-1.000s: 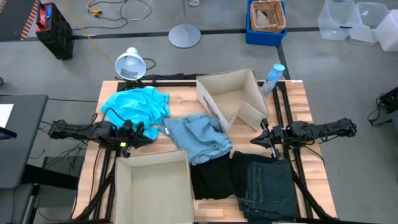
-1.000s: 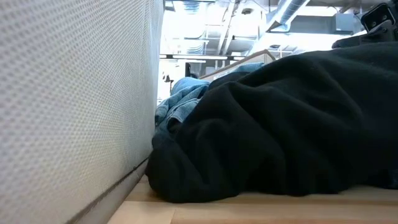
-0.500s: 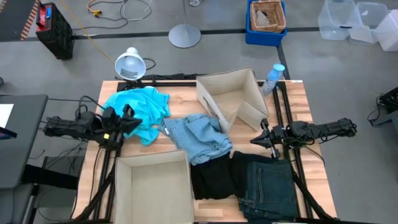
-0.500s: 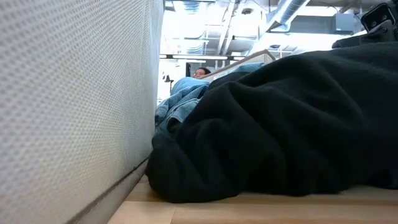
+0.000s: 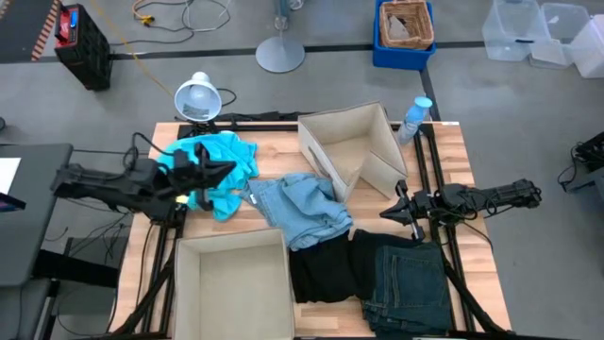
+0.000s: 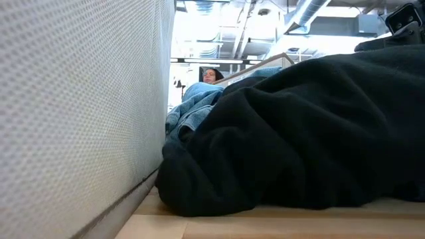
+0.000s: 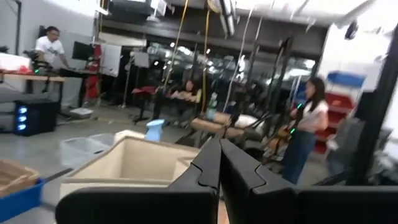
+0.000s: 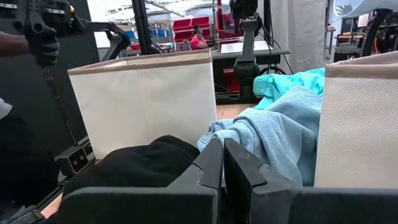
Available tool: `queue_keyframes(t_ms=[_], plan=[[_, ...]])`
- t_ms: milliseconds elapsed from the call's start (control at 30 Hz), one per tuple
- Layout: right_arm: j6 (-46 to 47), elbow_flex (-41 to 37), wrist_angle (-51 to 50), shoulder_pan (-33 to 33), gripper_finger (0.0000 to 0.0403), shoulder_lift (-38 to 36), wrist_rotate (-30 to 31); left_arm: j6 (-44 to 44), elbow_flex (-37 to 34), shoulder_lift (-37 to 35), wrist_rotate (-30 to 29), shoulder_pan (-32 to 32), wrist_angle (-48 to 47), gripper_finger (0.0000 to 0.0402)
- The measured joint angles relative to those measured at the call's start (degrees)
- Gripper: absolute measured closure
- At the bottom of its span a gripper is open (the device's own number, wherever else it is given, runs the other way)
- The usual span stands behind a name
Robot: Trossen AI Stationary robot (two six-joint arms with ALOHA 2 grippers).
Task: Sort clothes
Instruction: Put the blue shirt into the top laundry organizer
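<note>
The bright turquoise top (image 5: 219, 156) lies crumpled at the table's far left. The light blue denim piece (image 5: 304, 210) lies in the middle, partly over the black garment (image 5: 326, 269). The dark blue-green jeans (image 5: 411, 281) lie at the near right. My left gripper (image 5: 225, 171) is shut and empty above the turquoise top; its wrist view (image 7: 219, 163) shows no cloth in it. My right gripper (image 5: 385, 213) is shut and empty just right of the denim, and its wrist view (image 8: 222, 163) looks across the black garment (image 8: 134, 162) and the denim (image 8: 273, 134).
A beige box (image 5: 234, 283) stands open at the near left. A second beige box (image 5: 354, 146) stands at an angle at the far middle. A spray bottle (image 5: 415, 115) and a lamp (image 5: 198, 97) stand at the far edge. In the low view the box wall (image 6: 80, 99) and the black garment (image 6: 299, 133) fill the picture.
My left gripper has gone from the near edge of the turquoise top toward the table's far edge and now stands over the top, still shut. The clothes lie as before.
</note>
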Motion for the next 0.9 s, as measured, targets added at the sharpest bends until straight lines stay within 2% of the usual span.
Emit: queue_keyframes(t_ms=[267,367,467,533,633,700,767,900], plan=[[0.62,-0.01,0.27,-0.15,0.0367,0.02,0.52,-7.46,1.32,8.89,0.01,0.28,0.02,0.0401],[2.52,0.01,1.40,-1.37,0.0367,0.00,5.42,-11.96,1.32,11.48,-0.11,1.41,-0.05,0.0401],[2.99,0.01,2.56,-3.26,0.0367,0.00,7.46,-19.55,1.32,13.39,-0.49,3.06,-1.25,0.0401],[3.03,0.01,5.03,-4.39,0.0367,0.02,7.65,-23.82,1.32,13.72,1.30,4.04,-3.86,0.0401],[3.12,0.01,11.86,-5.51,0.0367,0.00,7.67,-25.95,1.39,13.69,6.09,5.51,-7.79,0.0401],[3.68,0.01,16.41,-5.81,0.0367,0.02,7.67,-26.37,1.41,13.57,7.15,6.02,-10.99,0.0401],[7.70,0.20,19.30,-5.72,0.0367,-0.02,7.67,-26.39,2.46,13.55,7.12,6.32,-16.24,0.0401],[17.21,0.96,18.92,-5.70,0.0367,0.00,7.66,-26.39,6.47,13.73,6.31,6.86,-30.29,0.0401]])
